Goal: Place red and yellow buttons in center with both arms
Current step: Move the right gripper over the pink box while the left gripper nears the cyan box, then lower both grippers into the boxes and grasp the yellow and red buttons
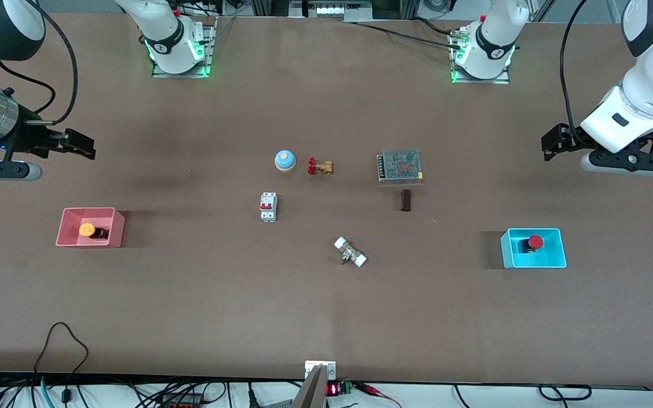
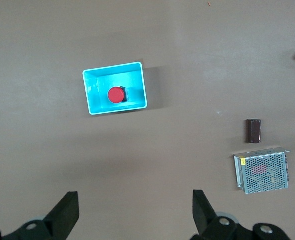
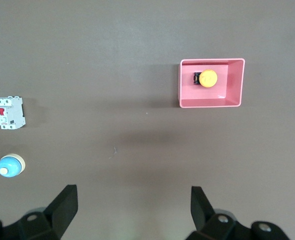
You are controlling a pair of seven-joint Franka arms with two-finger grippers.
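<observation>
Both buttons are seated in their bins; both grippers are held aloft with jaws apart.

The red button (image 1: pixel 535 242) lies in the blue bin (image 1: pixel 553 262); the yellow button (image 1: pixel 87 229) lies in the pink bin (image 1: pixel 71 241). The left gripper (image 1: pixel 553 141) and right gripper (image 1: pixel 80 144) are raised over bare tabletop (image 1: pixel 326 317) at their own ends of the table.

The red button (image 1: pixel 535 242) is enclosed by the walls of the light-blue bin (image 1: pixel 553 263), and the yellow button (image 1: pixel 87 230) by those of the pink bin (image 1: pixel 66 225); both bins are open from above. The table's middle (image 1: pixel 315 215) is ringed by a breaker (image 1: pixel 268 207), a blue bell (image 1: pixel 284 160), a brass valve (image 1: pixel 320 167), a mesh-covered box (image 1: pixel 399 165), a dark block (image 1: pixel 406 200) and a white-ended fitting (image 1: pixel 351 252). Bare tabletop is left between each bin and this cluster.
</observation>
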